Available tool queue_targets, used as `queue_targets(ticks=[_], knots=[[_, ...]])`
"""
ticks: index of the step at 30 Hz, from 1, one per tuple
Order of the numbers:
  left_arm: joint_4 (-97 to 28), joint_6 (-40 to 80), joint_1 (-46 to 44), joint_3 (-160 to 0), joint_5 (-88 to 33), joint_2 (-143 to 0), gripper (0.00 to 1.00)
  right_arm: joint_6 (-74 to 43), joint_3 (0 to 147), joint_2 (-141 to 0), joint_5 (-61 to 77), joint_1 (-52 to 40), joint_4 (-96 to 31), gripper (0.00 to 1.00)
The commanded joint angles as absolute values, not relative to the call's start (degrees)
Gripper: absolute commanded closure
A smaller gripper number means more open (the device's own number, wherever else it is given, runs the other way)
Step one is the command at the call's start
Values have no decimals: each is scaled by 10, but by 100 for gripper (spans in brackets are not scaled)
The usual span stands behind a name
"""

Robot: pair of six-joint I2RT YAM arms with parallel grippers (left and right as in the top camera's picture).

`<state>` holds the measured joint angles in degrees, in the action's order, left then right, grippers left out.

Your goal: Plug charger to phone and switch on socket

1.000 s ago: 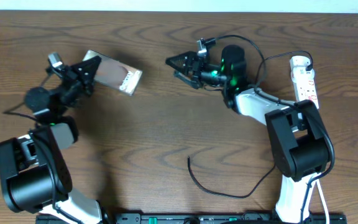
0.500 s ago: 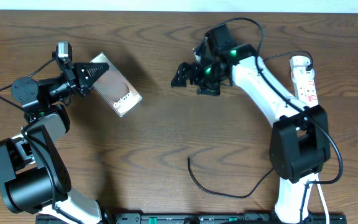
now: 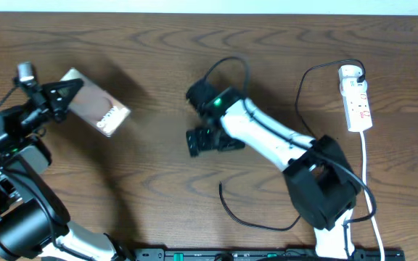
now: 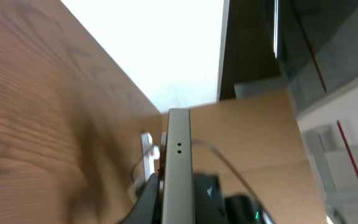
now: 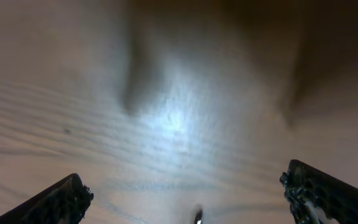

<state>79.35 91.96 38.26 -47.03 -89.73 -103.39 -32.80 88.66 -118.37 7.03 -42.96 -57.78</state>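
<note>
The phone (image 3: 94, 109), a brown slab with white lettering, hangs tilted at the left, one end pinched in my left gripper (image 3: 59, 96). In the left wrist view its grey edge (image 4: 178, 165) stands between the shut jaws of my left gripper (image 4: 178, 202). The charger (image 3: 256, 221) is a thin black cable looping along the front; its free tip (image 3: 220, 186) lies loose. My right gripper (image 3: 199, 141) is open above mid-table, behind that tip. The right wrist view shows my right gripper (image 5: 197, 194) spread wide over bare wood, with the plug tip (image 5: 197, 216) at the bottom edge. The socket (image 3: 357, 101) lies far right.
A black lead (image 3: 307, 76) arcs from the socket's far end toward the right arm. The socket's white cord (image 3: 369, 181) runs down the right side to the front. A black rail (image 3: 216, 254) lines the table's front edge.
My right arm swung from the back of the table forward, gripper still open. My left gripper carried the phone further left.
</note>
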Motion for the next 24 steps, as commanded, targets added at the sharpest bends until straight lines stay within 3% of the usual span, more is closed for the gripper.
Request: queue_targets(ticks=[1,6,21,24], knots=[[798,938,402,-487,-900,-1025,93,-413,860,-1183,23,-453,-579,5],[798,938,405,-486,-900,-1025,94,-465,833,-1183,22,-482,-581,28],[798,937,405,-480,-900,-1025,93,-486,800,-1183,51,-511,-620,27],[798,938,405,-480,-900,-1025,93,-493,796,-1183,50,-529,-619,32]])
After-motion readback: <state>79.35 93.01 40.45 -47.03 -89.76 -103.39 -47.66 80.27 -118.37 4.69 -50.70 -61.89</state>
